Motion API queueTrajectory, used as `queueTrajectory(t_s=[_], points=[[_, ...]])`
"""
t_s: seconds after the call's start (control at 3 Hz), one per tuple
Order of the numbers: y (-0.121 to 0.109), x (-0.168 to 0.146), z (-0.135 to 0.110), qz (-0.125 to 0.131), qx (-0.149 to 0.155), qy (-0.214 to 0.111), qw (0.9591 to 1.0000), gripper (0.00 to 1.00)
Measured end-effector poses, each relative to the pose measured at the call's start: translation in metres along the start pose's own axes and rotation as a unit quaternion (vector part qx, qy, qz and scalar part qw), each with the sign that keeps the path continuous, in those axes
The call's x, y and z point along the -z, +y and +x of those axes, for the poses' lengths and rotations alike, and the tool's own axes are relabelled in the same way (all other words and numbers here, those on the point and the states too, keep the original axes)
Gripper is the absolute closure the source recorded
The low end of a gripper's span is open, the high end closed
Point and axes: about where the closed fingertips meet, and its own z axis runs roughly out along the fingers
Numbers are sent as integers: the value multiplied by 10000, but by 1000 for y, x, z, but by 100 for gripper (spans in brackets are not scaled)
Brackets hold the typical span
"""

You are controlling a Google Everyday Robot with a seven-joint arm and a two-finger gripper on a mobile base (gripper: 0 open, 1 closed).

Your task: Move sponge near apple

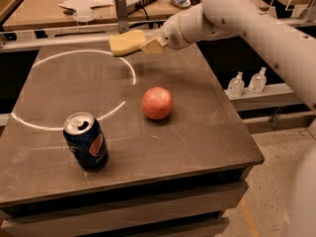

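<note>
Where the white arm point(237, 14) reaches over the far side of the grey bench point(197, 132), its tool point(147, 44) is clamped on the right end of the pale yellow soft rectangular sponge point(126, 42), held near the far edge. Well apart, toward the middle, sits the round reddish-pink apple point(157, 102); a dark blue soda can point(86, 141) stands upright front-left.

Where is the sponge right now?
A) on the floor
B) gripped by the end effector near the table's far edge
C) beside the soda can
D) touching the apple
B: the end effector grips the sponge at the back edge of the table, well apart from the apple.
</note>
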Motion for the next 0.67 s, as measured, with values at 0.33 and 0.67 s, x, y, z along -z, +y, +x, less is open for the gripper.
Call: queueTrajectory(t_s=[0.33,0.67], points=[[8,97,28,451,-79,193,9988,100],[25,152,75,400,-315,705,9962,100]])
